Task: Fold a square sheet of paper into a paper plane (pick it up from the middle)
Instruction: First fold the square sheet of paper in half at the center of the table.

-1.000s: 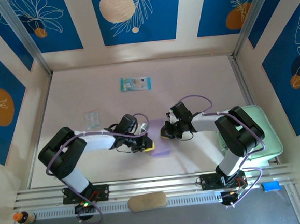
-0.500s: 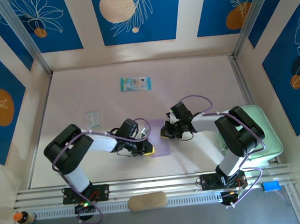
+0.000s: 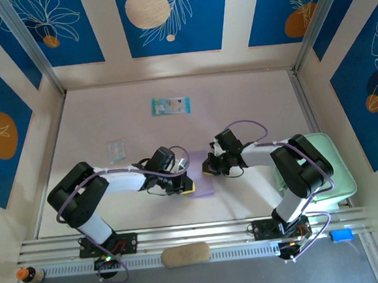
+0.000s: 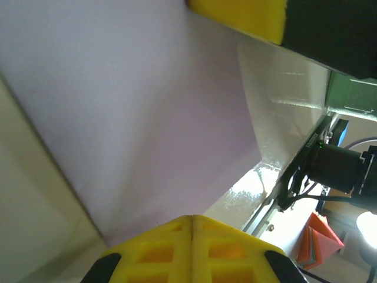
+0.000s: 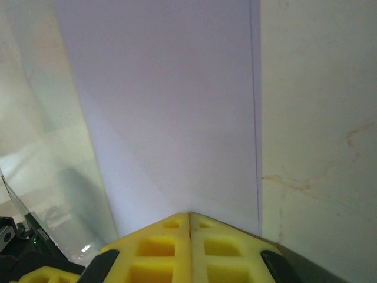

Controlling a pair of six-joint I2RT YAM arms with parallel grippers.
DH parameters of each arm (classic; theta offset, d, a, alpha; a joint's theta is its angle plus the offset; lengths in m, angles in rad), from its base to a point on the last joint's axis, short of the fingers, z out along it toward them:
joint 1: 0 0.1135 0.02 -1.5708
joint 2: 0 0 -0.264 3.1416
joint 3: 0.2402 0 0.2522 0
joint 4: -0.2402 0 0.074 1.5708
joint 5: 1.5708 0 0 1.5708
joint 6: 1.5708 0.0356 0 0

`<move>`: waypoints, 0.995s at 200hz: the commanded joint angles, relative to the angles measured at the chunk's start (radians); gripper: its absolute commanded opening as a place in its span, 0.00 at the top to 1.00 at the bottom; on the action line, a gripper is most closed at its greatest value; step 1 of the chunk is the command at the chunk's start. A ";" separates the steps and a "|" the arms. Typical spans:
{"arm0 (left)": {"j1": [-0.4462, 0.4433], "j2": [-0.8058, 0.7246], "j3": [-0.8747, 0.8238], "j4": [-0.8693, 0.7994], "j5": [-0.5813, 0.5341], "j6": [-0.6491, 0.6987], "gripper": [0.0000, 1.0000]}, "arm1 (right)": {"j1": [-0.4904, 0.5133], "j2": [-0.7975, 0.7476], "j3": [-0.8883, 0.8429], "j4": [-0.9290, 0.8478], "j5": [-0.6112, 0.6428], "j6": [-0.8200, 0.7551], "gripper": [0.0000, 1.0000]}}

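Task thing: the square sheet of thin pale lilac paper [image 3: 202,180] is lying flat on the pale table [image 3: 108,108], near its front edge and between the two arms' tips.

Sheet, close up: in the right wrist view the sheet [image 5: 177,118] is showing a faint slanting crease, and a second straight edge is running just inside its right border. In the left wrist view the sheet [image 4: 147,118] is stretching away from the pads as one smooth plane.

Left gripper: the left gripper [image 3: 188,189] is reaching in from the left and sitting over the sheet's near left corner. Its yellow pads are pressing together with only a seam between them [image 4: 192,223]. The sheet's edge is running under the tips; I cannot tell whether paper is being pinched.

Right gripper: the right gripper [image 3: 208,171] is coming in from the right and sitting at the sheet's right edge. Its yellow pads are likewise meeting along a seam [image 5: 189,221]. The tips are lying over the sheet's right edge, and a pinch cannot be made out there either.

Spacing: the two grippers are sitting near each other, with the sheet between them.

Other things: a small blue-green printed packet [image 3: 170,105] is lying well apart, farther back on the table. A small clear wrapper [image 3: 116,149] is lying to the left, beyond the left arm. A mint-green tray [image 3: 339,175] is sitting at the table's right side, behind the right arm.
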 commanded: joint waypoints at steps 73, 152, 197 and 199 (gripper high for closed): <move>-0.040 0.047 -0.044 -0.175 -0.041 0.123 0.98 | 0.001 0.047 -0.039 -0.113 0.072 0.004 1.00; -0.084 -0.001 -0.044 -0.232 -0.085 0.163 0.98 | 0.000 0.046 -0.036 -0.116 0.069 0.001 1.00; -0.077 -0.163 0.031 -0.285 -0.176 0.163 0.97 | 0.001 0.038 -0.035 -0.124 0.066 -0.001 1.00; -0.075 -0.167 0.035 -0.282 -0.176 0.158 0.97 | 0.001 0.038 -0.035 -0.124 0.066 -0.001 1.00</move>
